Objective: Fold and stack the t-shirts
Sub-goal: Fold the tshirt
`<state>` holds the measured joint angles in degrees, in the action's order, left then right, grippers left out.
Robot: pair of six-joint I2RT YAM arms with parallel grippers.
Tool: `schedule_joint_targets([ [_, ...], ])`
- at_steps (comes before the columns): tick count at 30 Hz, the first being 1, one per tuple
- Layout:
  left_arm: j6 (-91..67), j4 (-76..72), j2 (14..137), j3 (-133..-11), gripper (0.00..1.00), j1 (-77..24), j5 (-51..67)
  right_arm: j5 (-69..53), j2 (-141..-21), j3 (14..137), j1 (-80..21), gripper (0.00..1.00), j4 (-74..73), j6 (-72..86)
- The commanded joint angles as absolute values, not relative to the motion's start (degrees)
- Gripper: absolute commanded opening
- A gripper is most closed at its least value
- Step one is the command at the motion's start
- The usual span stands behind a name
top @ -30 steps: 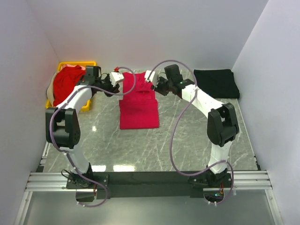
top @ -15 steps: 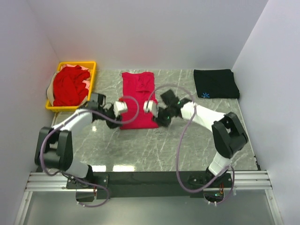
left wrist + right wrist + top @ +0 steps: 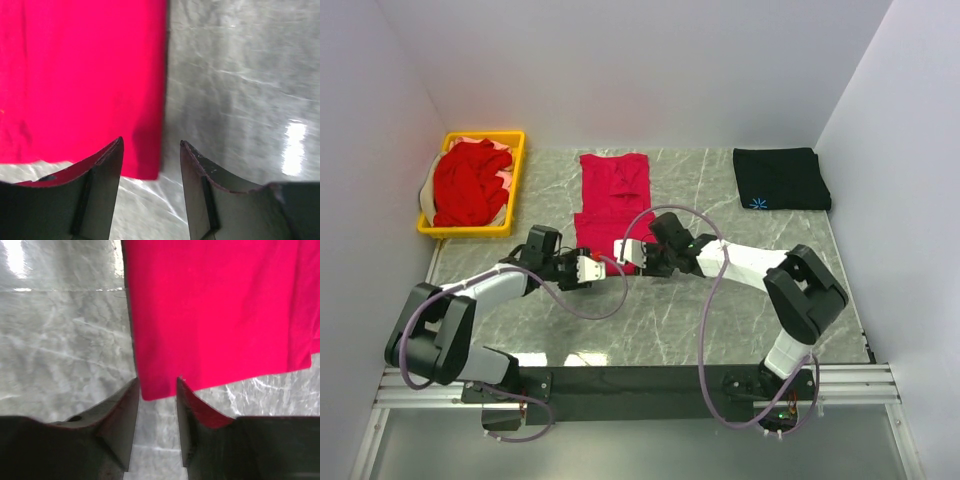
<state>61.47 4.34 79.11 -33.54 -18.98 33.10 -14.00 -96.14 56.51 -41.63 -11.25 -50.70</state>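
A bright red t-shirt (image 3: 613,195) lies flat and lengthwise at the table's middle. My left gripper (image 3: 596,267) and right gripper (image 3: 622,255) sit low at its near hem, close together, and hide that edge from above. In the left wrist view my left gripper (image 3: 150,146) is open, with a corner of the red cloth (image 3: 80,75) lying between its fingers. In the right wrist view my right gripper (image 3: 156,383) is open around the other hem corner of the red shirt (image 3: 215,310). A folded black t-shirt (image 3: 781,178) lies at the far right.
A yellow basket (image 3: 480,135) at the far left holds a heap of red shirts (image 3: 468,185). The grey marble table (image 3: 720,310) is walled on the left, back and right. Cables loop from both arms over the table's near half.
Both grippers have come back from the shirt's far end to its near hem and drawn close together. The red shirt now lies stretched out flat.
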Motion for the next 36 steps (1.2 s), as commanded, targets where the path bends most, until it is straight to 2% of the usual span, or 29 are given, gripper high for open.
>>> schedule_joint_targets([
  [1,65.65,-2.02,81.38,-33.13,0.53,-19.77,31.47,-11.61,-98.95,57.3,-42.62,0.39,-8.78,-53.52],
  [4,67.14,-0.27,84.02,-34.36,0.47,-19.86,30.59,-12.13,-99.32,57.92,-42.89,0.36,-10.71,-54.49],
  [9,68.29,1.13,85.25,-34.98,0.47,-19.86,30.76,-13.1,-98.26,57.14,-43.42,0.44,-13.54,-54.75],
  [12,68.47,1.14,86.04,-34.98,0.44,-19.95,30.32,-10.38,-100.19,57.65,-44.12,0.42,-12.74,-55.28],
  [15,69.6,2.28,86.39,-35.33,0.38,-19.86,29.88,-7.83,-103.61,60.99,-44.3,0.28,-14.76,-54.67],
  [16,69.78,3.16,86.4,-35.33,0.31,-19.86,29.8,-7.13,-105.36,62.48,-44.21,0.14,-15.98,-54.67],
  [18,70.22,3.69,86.13,-35.33,0.23,-19.86,29.88,-6.68,-106.08,63.1,-43.95,0.02,-16.79,-54.49],
  [21,69.87,5.96,84.82,-36.29,0.08,-20.21,31.1,-7.73,-103.89,61.61,-43.95,0.0,-17.05,-53.35],
  [22,69.53,9.11,84.21,-36.99,0.01,-20.39,31.9,-8.43,-102.23,61.26,-43.95,0.0,-18.27,-52.83],
  [29,69.34,22.13,74.37,-37.44,0.01,-22.94,36.73,-14.41,-90.28,58.19,-45.78,0.0,-26.36,-46.51],
  [36,67.42,42.59,56.46,-36.82,0.01,-27.85,41.3,-19.94,-76.66,54.68,-48.6,0.0,-36.81,-45.35],
])
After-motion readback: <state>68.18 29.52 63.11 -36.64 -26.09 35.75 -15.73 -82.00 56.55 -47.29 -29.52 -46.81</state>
